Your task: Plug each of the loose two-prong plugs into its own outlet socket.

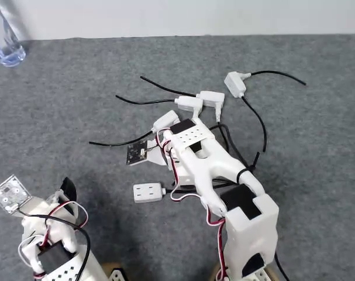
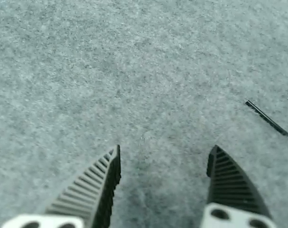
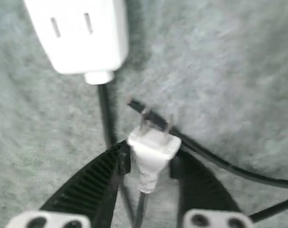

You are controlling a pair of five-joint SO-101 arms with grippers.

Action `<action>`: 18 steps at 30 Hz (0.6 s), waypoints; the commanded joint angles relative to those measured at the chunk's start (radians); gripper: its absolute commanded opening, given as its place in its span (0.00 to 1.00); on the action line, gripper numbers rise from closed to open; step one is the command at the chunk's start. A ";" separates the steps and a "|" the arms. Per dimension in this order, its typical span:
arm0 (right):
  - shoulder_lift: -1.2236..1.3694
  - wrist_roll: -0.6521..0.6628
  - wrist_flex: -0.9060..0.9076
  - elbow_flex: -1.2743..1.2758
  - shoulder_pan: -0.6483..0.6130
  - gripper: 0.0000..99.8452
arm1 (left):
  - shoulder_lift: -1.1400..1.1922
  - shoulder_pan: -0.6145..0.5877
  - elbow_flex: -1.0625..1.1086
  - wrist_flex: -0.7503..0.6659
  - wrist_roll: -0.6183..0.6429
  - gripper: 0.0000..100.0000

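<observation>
- Between the clenched fingers (image 3: 101, 180) of the right gripper (image 3: 150, 156) sat a white two-prong plug (image 3: 154, 147), prongs aimed toward a white outlet socket (image 3: 79, 33) nearby.
- Over grey carpet (image 2: 134, 71), the left gripper (image 2: 165, 151) hung released, jaws spread apart.

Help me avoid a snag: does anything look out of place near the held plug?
Yes: a loose black cable lies crosswise beneath the prongs of the plug in the right gripper; it could catch.

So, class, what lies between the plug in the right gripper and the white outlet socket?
In the right wrist view: grey mat, the socket's black cord, and a loose cable end near the plug.
</observation>
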 commanded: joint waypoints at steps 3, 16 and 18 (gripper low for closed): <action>0.005 -0.003 -0.021 -0.040 -0.025 0.00 | -0.011 -0.005 -0.005 0.006 -0.009 0.28; -0.120 -0.199 -0.039 -0.077 -0.027 0.01 | -0.011 0.189 -0.007 0.008 0.264 0.28; -0.122 -0.199 -0.062 -0.057 -0.019 0.01 | -0.011 0.192 -0.007 0.008 0.324 0.28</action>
